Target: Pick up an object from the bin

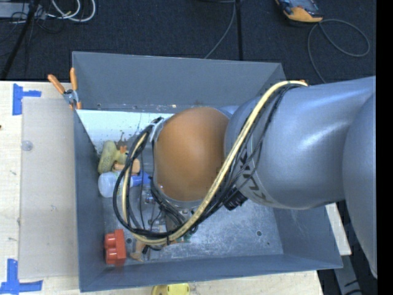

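Observation:
My gripper (pixel 157 215) is low in the left half of the bin, and just a bit of its metal body shows under the arm's fittings. Left of it lies a pale translucent bottle (pixel 109 184) with a blue cap (pixel 139 180). A yellow-green soft toy (pixel 111 155) sits behind the bottle against the left wall. A red block (pixel 115 247) lies in the front left corner, in front of and left of the gripper. A small tan thing (pixel 139 249) lies beside the red block.
The arm with its orange dome and looped cables covers the middle and right of the bin. The bin's left wall stands close to the bottle, toy and block. Bare bin floor shows at the front right.

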`<state>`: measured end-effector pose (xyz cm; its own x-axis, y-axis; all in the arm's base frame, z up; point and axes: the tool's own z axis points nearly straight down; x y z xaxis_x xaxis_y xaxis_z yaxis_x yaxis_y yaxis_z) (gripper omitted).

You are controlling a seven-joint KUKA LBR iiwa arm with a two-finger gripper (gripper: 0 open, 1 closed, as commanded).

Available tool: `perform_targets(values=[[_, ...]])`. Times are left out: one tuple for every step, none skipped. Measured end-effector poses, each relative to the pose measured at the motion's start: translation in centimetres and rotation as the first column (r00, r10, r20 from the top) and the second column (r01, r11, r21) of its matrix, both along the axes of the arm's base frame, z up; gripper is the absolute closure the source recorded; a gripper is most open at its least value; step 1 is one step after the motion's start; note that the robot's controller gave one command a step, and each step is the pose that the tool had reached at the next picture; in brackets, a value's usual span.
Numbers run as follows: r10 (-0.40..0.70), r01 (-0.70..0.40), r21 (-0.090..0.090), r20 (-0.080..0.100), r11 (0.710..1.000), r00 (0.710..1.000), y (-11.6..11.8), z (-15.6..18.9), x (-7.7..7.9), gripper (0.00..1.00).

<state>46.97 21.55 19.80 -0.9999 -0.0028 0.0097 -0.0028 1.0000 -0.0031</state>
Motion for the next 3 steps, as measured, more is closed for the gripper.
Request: perform_targets(values=[[-0.004, 0.004, 0.002, 0.007, 1.000, 1.000, -0.1, 0.4, 0.2, 0.00], [-0.019, 0.019, 0.002, 0.005, 1.000, 1.000, 0.2, -4.6, 0.2, 0.00], [0.061, -0.061, 0.000, 0.001, 0.998, 0.998, -0.6, -6.9, 2.2, 0.00]])
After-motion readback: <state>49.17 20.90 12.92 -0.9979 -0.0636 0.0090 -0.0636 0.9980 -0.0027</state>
